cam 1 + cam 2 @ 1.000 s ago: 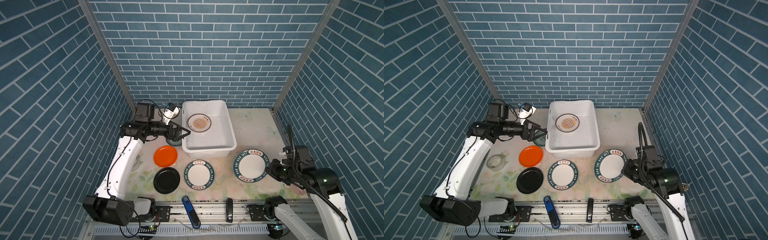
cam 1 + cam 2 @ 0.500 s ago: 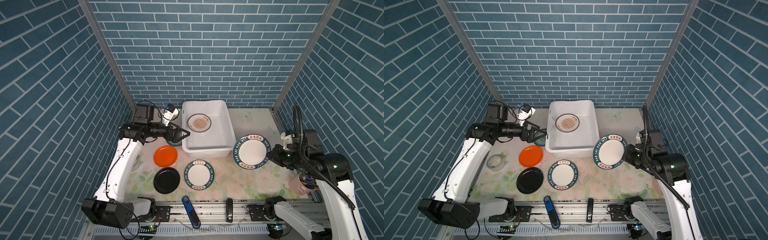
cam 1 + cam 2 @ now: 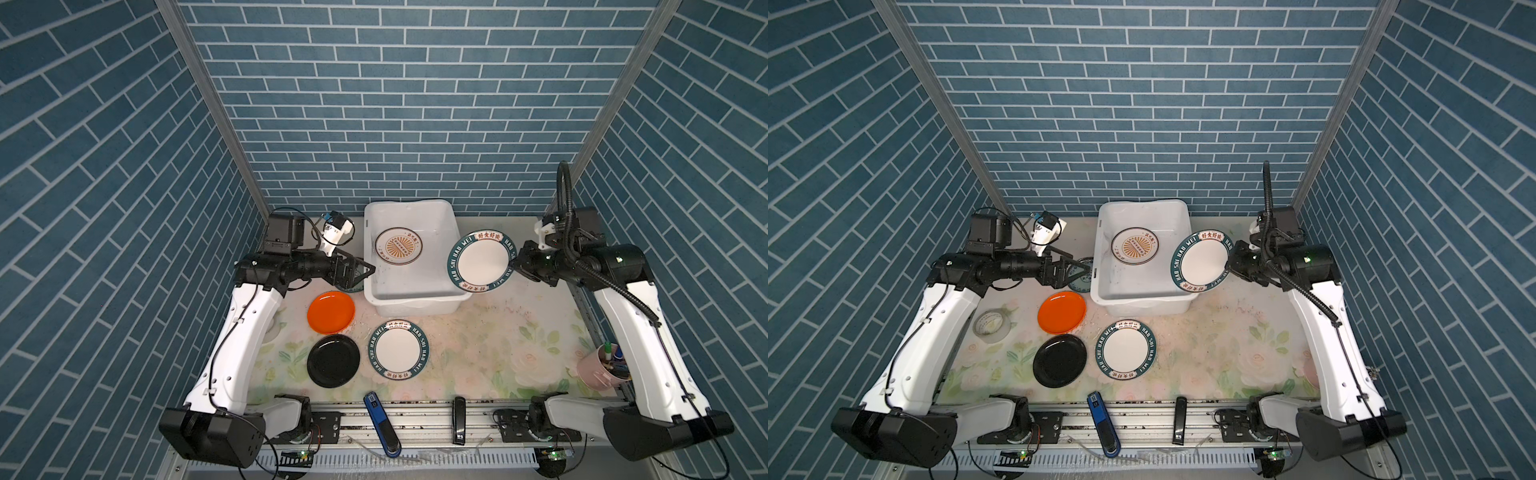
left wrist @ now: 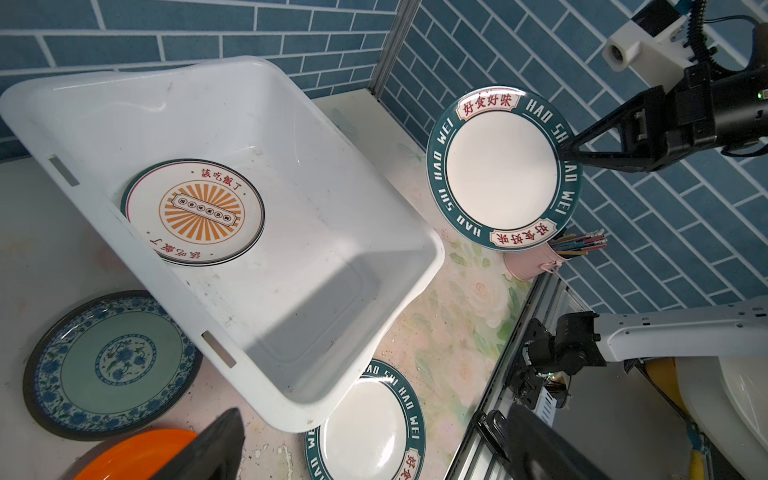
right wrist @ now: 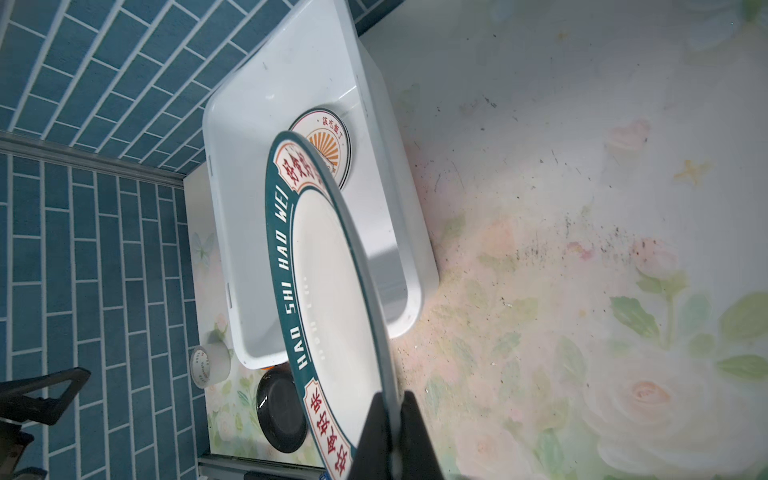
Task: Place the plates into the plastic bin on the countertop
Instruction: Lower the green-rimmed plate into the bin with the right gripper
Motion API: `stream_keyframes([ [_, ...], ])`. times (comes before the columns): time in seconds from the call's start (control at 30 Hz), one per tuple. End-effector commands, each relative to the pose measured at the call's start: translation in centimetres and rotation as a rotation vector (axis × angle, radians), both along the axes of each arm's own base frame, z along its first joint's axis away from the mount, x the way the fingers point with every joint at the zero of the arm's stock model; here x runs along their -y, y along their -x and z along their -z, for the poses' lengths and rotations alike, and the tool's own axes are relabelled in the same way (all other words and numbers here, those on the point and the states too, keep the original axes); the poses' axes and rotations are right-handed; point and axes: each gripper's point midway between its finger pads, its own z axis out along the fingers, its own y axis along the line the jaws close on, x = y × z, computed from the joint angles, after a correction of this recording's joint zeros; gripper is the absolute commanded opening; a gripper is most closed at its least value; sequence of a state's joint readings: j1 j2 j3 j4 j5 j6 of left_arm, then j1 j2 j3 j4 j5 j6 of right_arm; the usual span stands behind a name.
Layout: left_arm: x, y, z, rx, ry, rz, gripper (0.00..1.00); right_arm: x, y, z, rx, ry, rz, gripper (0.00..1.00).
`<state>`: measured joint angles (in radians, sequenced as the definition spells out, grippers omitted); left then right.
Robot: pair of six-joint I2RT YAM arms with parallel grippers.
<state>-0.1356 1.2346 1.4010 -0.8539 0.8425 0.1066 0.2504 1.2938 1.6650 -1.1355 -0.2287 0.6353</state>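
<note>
My right gripper (image 3: 516, 266) (image 5: 390, 401) is shut on the rim of a teal-lettered plate (image 3: 482, 261) (image 4: 500, 166). It holds that plate tilted in the air over the right rim of the white plastic bin (image 3: 415, 308) (image 3: 1144, 306). A sunburst plate (image 3: 398, 246) lies inside the bin. On the countertop (image 3: 490, 353) lie an orange plate (image 3: 331, 312), a black plate (image 3: 333, 360) and another lettered plate (image 3: 399, 356). My left gripper (image 3: 368, 272) (image 4: 374, 411) hangs open and empty at the bin's left side, above a teal patterned plate (image 4: 110, 359).
A tape roll (image 3: 992, 326) sits at the left by my left arm. A pink cup of pens (image 3: 602, 372) stands at the right edge. Along the front runs a metal rail (image 3: 428, 409) with a blue tool (image 3: 380, 424) and a black clip (image 3: 458, 419).
My right gripper has lifted the lettered plate off the countertop, carried it back and left to the bin's right rim, and tilted it. The left arm has barely moved.
</note>
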Motion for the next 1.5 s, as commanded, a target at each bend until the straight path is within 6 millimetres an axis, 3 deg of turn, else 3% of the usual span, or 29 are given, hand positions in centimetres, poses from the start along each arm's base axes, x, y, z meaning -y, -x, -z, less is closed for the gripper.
stream_keyframes([
  [0.0,-0.3,0.0,-0.4,0.01,0.017,-0.012,0.99,-2.0,-4.0,-3.2,0.147,-0.055,-0.068,0.0],
  [0.2,-0.8,-0.3,-1.0,0.025,0.019,-0.028,1.0,-4.5,-9.4,-2.8,0.161,-0.115,-0.103,0.0],
  [0.37,-0.7,-0.5,-1.1,0.022,0.027,-0.025,1.0,-7.4,-12.3,-2.3,0.167,-0.109,-0.155,0.0],
  [0.6,-0.6,-0.7,-1.4,0.018,0.033,-0.021,1.0,-13.1,-16.0,1.0,0.146,-0.149,-0.209,0.0],
  [0.8,-0.6,-0.6,-1.3,0.018,0.035,-0.018,1.0,-15.4,-18.9,3.8,0.168,-0.181,-0.15,0.0],
  [1.2,-0.4,-0.4,-1.9,0.023,0.051,-0.006,1.0,-19.1,-22.1,10.0,0.107,-0.177,-0.102,0.0],
  [1.47,-0.4,-0.1,-2.0,0.027,0.054,-0.002,1.0,-20.9,-23.4,12.8,0.071,-0.204,-0.088,0.0],
])
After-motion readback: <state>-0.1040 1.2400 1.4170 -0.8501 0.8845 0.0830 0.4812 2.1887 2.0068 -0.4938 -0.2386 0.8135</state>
